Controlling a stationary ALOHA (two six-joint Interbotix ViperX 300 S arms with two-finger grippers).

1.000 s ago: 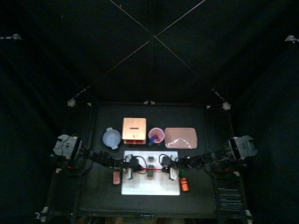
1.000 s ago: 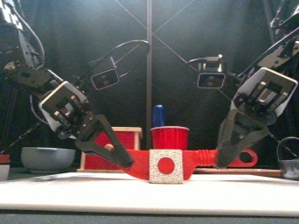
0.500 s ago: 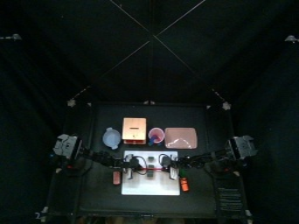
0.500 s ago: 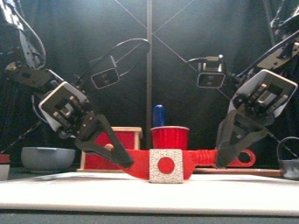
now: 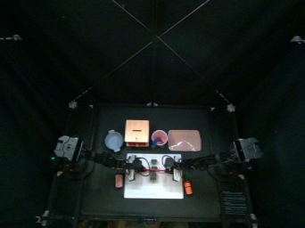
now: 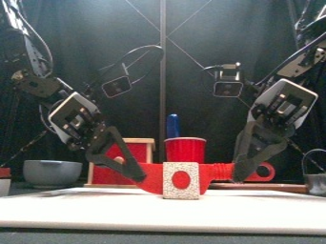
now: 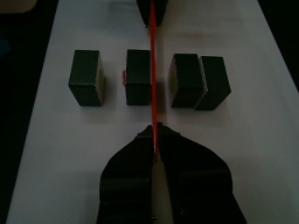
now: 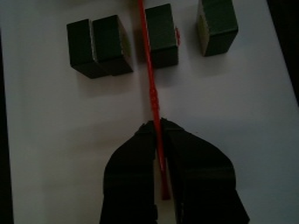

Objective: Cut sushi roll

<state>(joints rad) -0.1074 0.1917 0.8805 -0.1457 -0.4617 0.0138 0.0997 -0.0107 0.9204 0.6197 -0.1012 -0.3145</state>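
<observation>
The sushi roll lies on the white board [image 5: 155, 183] as several dark green pieces [image 7: 86, 79] in a row. In the front view its end face [image 6: 180, 180] is white with a red centre. A thin red knife [image 7: 151, 79] spans the roll between two of the middle pieces. From the front the knife [image 6: 214, 172] is a broad red blade behind the roll's end piece, reaching down almost to the board. My left gripper [image 7: 152, 131] is shut on one end of the knife and my right gripper [image 8: 156, 128] is shut on the other. The two grippers face each other across the board.
Behind the board stand a pink round cup [image 5: 159, 137], an orange box [image 5: 137, 132], a grey-blue bowl [image 5: 114, 140] and a pinkish plate [image 5: 184, 140]. Small orange-red blocks [image 5: 119, 179] lie beside the board on both sides. The table's front edge is close below the board.
Both arms have shifted very slightly; the knife stays across the roll and both grips are unchanged.
</observation>
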